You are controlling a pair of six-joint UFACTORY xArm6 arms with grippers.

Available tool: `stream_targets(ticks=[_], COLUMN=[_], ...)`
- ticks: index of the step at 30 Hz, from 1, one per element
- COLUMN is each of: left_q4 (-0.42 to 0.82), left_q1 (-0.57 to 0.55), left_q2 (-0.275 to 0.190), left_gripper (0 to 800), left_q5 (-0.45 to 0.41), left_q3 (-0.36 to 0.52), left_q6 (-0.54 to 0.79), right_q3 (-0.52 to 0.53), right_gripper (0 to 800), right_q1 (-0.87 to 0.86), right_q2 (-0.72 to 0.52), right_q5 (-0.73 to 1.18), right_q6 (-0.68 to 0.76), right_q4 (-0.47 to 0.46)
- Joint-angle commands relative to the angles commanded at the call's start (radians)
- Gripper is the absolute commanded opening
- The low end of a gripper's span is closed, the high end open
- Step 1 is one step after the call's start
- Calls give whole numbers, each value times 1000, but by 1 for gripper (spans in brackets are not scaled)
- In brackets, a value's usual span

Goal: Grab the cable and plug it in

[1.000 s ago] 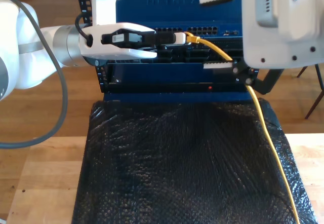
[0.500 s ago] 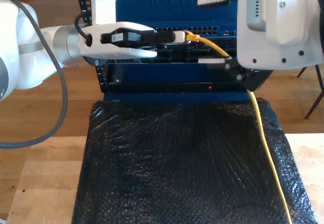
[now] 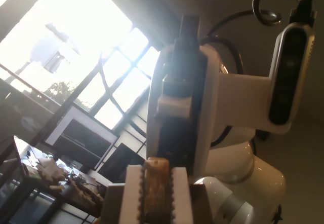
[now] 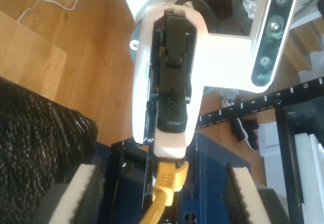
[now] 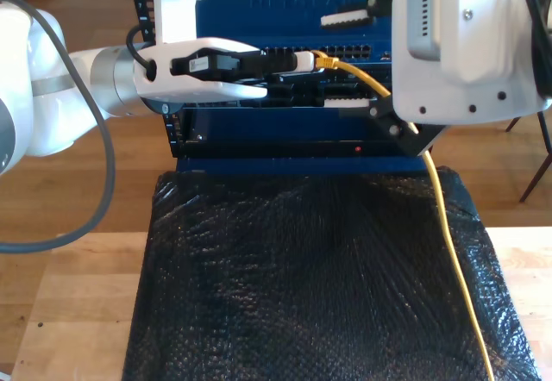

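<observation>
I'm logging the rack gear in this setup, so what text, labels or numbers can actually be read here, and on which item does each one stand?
"10", "9", "8", "7": white numerals along the black rack rail.
Embossed lettering on the blue unit: too faint to read.
Label on the gripper holding the cable: too small to read.
Port markings on the blue unit: too small to read.

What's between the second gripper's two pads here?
The cable, its yellow end held by my first gripper, sits in the open gap, touching neither side, as the second wrist view shows.
</observation>
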Motion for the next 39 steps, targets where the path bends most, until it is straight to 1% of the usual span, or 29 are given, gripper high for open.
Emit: stream_targets(ticks=[2,4,7,15,17,39], left_q4=[0,0,0,-41,-49,-46], left_q1=[0,2,3,15,15,15], left_q2=[0,-2,-2,-2,-2,-9], left_gripper=[11,11,11,15,17,18], left_q5=[0,-2,-2,-3,-3,-12], left_q3=[0,0,0,18,20,23], left_q6=[0,0,0,-3,-3,0], right_q3=[0,2,2,2,2,2], right_gripper=[537,506,483,479,468,442], right_q1=[-2,-2,0,-2,-2,0], right_q2=[0,0,0,2,2,6], right_q5=[0,-3,-8,-8,-9,-44], right_q6=[0,0,0,0,2,5], right_q4=[0,0,0,0,0,2])
